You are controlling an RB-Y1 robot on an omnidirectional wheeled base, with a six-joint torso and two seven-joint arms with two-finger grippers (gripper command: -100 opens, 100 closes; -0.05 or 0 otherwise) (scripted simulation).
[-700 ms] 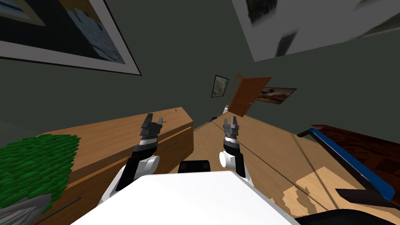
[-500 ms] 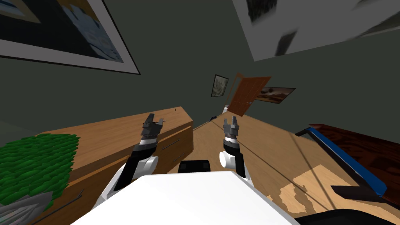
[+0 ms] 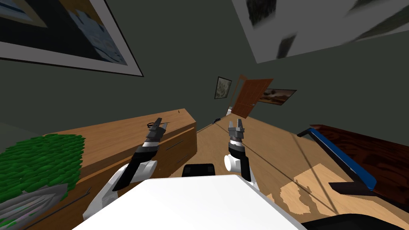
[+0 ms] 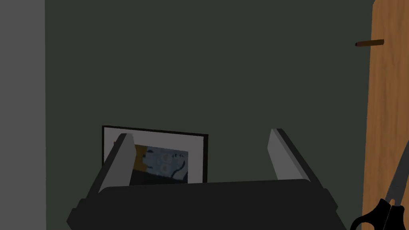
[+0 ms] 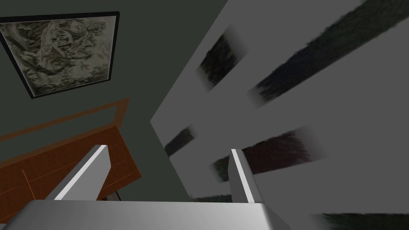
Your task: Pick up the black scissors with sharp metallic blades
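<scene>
1. Green plant (image 3: 38,163) way off to the left of the left claw (image 3: 158,127).
2. Black scissors (image 4: 384,212) are on the wooden bench (image 3: 108,137), just beside that claw. Its fingers are spread apart, gripping nothing.
3. Right claw (image 3: 238,124) is spread too, over the wood floor (image 3: 275,151). Dark green walls (image 3: 179,60) beyond.

The left arm (image 3: 137,159) and right arm (image 3: 231,162) share one build: a white, rounded joint housing, a black link, then a wrist ringed in light and dark grey bands. The left gripper (image 3: 161,124) and right gripper (image 3: 235,124) are dark grey boxes, each carrying two thin, flat, pale grey fingers (image 4: 124,156) with slanted tips. Up close, the right gripper's box looks light grey.
</scene>
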